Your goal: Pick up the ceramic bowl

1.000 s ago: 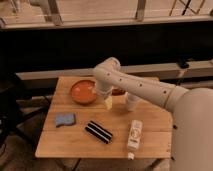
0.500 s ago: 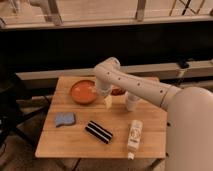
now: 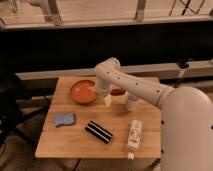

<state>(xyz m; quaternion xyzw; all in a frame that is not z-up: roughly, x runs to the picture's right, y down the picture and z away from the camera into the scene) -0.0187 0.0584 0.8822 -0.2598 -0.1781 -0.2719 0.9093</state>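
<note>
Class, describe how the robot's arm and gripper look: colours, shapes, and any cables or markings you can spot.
The arm is smooth, rounded and off-white, with a bulbous elbow joint and tube-like links growing from a broad pale body. The gripper, beside the ceramic bowl, is pale and small. No cables show, but small dark dots run along the arm.

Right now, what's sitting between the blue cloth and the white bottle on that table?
A dark striped bar lies between them, as the camera view shows. The gripper hangs close by the orange bowl.

No text is legible, even on the white bottle (image 3: 134,136) front-right of the ceramic bowl (image 3: 81,92), at whose right rim the gripper (image 3: 106,98) hangs.
</note>
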